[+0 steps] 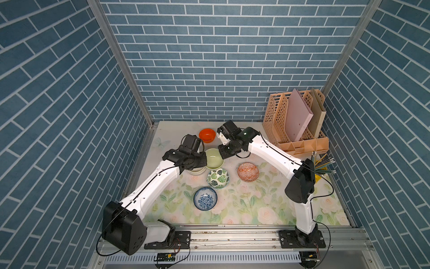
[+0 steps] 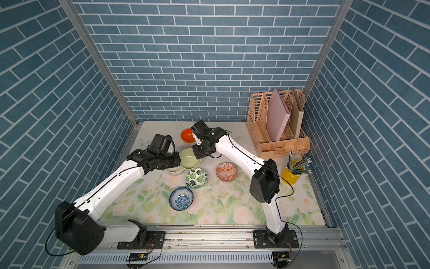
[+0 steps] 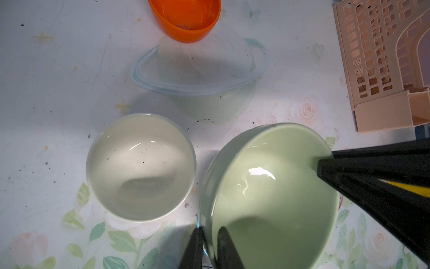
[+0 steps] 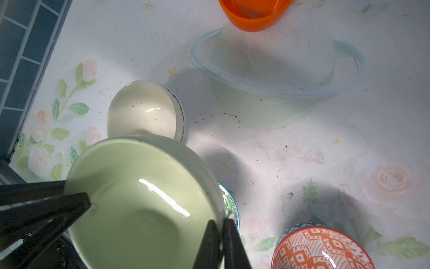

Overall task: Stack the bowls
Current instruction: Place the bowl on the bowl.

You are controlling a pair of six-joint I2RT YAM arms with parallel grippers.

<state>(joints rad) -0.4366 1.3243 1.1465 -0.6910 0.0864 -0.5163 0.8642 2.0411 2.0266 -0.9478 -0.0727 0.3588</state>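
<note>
A pale green bowl [image 1: 214, 158] [image 3: 267, 198] [image 4: 139, 202] hangs tilted above the mat, held by my right gripper. My left gripper [image 3: 210, 246] [image 1: 206, 160] is closing on one side of its rim, one finger inside and one outside. My right gripper [image 4: 221, 242] [image 1: 222, 155] is shut on the opposite side of the rim. Just below and beside it stands a cream bowl [image 3: 139, 167] [image 4: 142, 111] [image 1: 196, 171], seemingly nested in a white one. The orange bowl [image 1: 207, 135], leaf-print bowl [image 1: 218, 178], orange-red patterned bowl [image 1: 248, 171] and blue-white floral bowl [image 1: 205, 198] stand apart on the mat.
A peach file organizer [image 1: 295, 125] fills the back right corner. A yellow cup with pencils [image 2: 290, 174] stands in front of it, beside the right arm. Brick-patterned walls close in three sides.
</note>
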